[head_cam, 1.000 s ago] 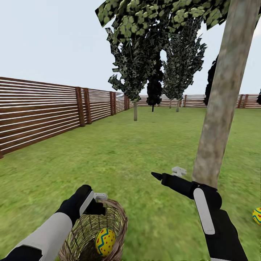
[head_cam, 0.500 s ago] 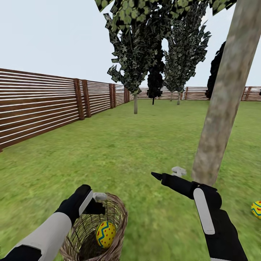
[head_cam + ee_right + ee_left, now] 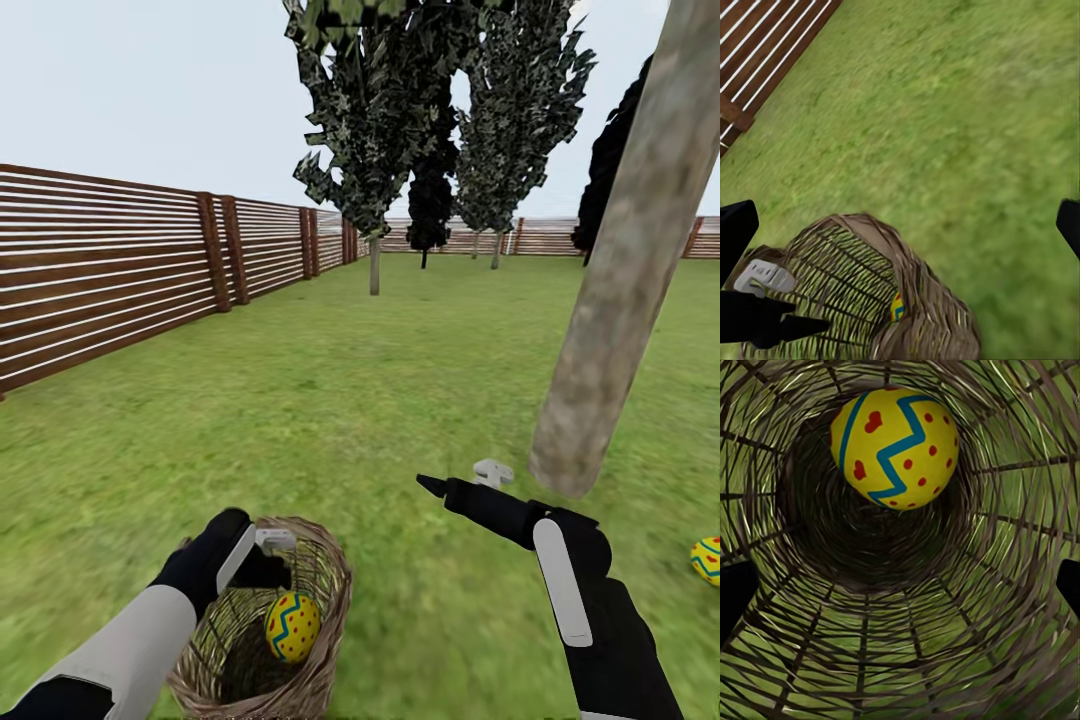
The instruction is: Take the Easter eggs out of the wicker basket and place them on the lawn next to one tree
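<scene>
One egg (image 3: pixel 708 560) lies on the lawn (image 3: pixel 380 400) near the tree (image 3: pixel 610 340); you've still got an egg (image 3: pixel 292 627) inside the basket (image 3: pixel 320 570), long axis roughly upright, tilted. 3rd egg: can't tell. Left gripper (image 3: pixel 262 556) over the basket rim, fingers apart, empty. Right gripper (image 3: pixel 440 488) beside the trunk base, open, empty.

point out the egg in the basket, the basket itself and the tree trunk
egg (image 3: pixel 895 446): left wrist view, on its yellow middle beside the blue zigzag.
basket (image 3: pixel 325 575): head view, on the woven rim at its right side.
tree trunk (image 3: pixel 625 270): head view, on the grey-brown bark midway up.
</scene>
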Available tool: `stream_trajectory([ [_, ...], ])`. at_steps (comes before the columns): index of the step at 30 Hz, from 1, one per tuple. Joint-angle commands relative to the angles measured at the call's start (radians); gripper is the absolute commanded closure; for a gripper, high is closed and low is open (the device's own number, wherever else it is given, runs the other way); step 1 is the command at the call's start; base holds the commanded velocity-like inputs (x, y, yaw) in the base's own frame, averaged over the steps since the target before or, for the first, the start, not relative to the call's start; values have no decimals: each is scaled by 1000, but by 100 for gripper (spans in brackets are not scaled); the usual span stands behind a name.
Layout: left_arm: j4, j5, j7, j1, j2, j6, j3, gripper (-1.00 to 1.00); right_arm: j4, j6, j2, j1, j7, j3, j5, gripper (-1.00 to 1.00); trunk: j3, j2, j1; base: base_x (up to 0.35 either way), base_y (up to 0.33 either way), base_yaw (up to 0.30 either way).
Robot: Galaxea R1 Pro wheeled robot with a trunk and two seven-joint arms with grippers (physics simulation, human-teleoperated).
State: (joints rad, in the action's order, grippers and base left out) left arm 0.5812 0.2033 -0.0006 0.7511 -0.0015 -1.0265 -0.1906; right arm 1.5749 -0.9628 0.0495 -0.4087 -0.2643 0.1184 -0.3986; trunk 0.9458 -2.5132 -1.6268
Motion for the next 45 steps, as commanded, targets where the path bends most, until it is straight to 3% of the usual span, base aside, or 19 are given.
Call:
stream_trajectory([
  [1, 1, 2, -1, 1, 0, -1, -3, -100, 1, -5, 1, -1, -10, 3, 7, -100, 5, -1, 0, 0, 0, 0],
  [45, 5, 0, -1, -1, 0, 16, -9, -100, 1, -5, 3, -2, -10, -1, 8, -100, 171, -11, -20, 0, 0, -18],
])
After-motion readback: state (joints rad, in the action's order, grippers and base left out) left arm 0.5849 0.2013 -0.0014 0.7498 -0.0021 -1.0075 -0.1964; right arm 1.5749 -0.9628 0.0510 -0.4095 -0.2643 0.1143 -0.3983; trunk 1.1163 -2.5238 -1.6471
